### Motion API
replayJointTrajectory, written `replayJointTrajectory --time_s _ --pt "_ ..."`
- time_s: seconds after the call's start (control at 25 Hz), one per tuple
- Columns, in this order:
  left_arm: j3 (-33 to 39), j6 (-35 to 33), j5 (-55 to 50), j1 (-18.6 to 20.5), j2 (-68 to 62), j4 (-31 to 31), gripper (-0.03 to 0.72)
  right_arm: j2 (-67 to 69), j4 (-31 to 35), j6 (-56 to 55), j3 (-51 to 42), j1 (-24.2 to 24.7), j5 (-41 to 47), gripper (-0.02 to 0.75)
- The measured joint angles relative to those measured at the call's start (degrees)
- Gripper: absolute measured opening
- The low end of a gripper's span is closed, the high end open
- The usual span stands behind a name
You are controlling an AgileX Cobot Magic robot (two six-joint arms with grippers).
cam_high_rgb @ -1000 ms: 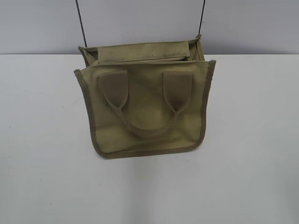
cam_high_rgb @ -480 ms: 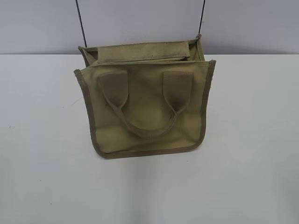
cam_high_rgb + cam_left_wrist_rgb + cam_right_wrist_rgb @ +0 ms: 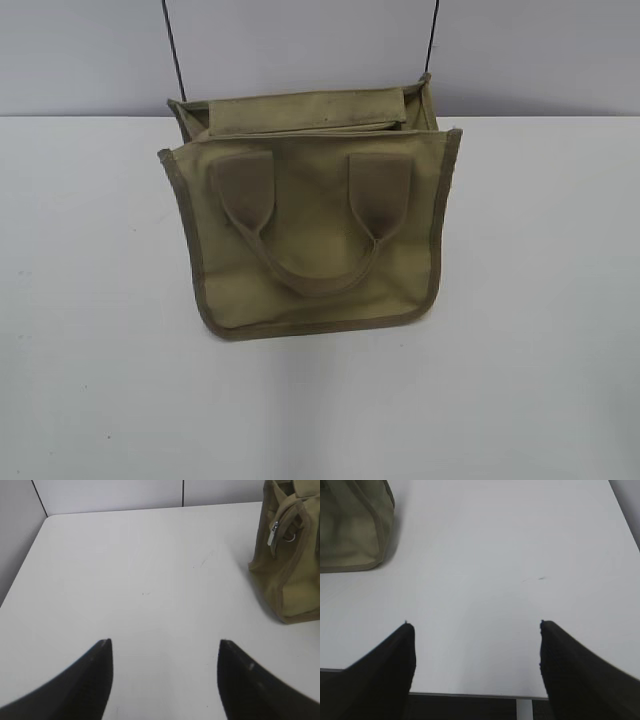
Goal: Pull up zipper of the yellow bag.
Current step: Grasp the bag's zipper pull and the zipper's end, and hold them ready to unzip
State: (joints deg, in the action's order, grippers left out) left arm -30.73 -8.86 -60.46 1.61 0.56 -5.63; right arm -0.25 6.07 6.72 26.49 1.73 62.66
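Observation:
The yellow bag [image 3: 310, 225] stands in the middle of the white table, handle side toward the exterior camera, its top gaping open. Neither gripper shows in the exterior view. In the left wrist view the bag [image 3: 292, 570] is at the far right, with the zipper's silver pull tab [image 3: 273, 534] hanging at its near end. My left gripper [image 3: 165, 642] is open and empty over bare table, well left of the bag. In the right wrist view a bag corner [image 3: 352, 527] is at the top left. My right gripper [image 3: 475, 625] is open and empty near the table's front edge.
The white table [image 3: 540, 300] runs back to a grey wall. Two thin dark cables [image 3: 174, 50] hang behind the bag. The table's left edge and a wall panel show in the left wrist view [image 3: 20, 565]. The table's front edge shows in the right wrist view [image 3: 470, 696].

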Motion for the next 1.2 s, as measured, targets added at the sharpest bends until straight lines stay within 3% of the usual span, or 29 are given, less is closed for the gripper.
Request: replayJointTrajectory --time_s 0.4,0.64,1.0,1.2 --pt "-0.9 0.0 4.0 0.0 -4.2 -1.5 0.492 0.0 0.0 0.0 0.0 0.0 0.0 0.564" --pt "0.5 0.0 24.8 0.0 -9.9 -2.3 0.491 0.0 0.0 0.0 0.0 0.0 0.0 0.564" --pt "20.1 0.1 67.4 0.0 -26.6 -4.5 0.46 0.0 0.0 0.0 0.0 0.0 0.0 0.564" --pt "21.6 2.5 79.0 -0.1 -40.0 -3.2 0.456 0.0 0.0 0.0 0.0 0.0 0.0 0.564"
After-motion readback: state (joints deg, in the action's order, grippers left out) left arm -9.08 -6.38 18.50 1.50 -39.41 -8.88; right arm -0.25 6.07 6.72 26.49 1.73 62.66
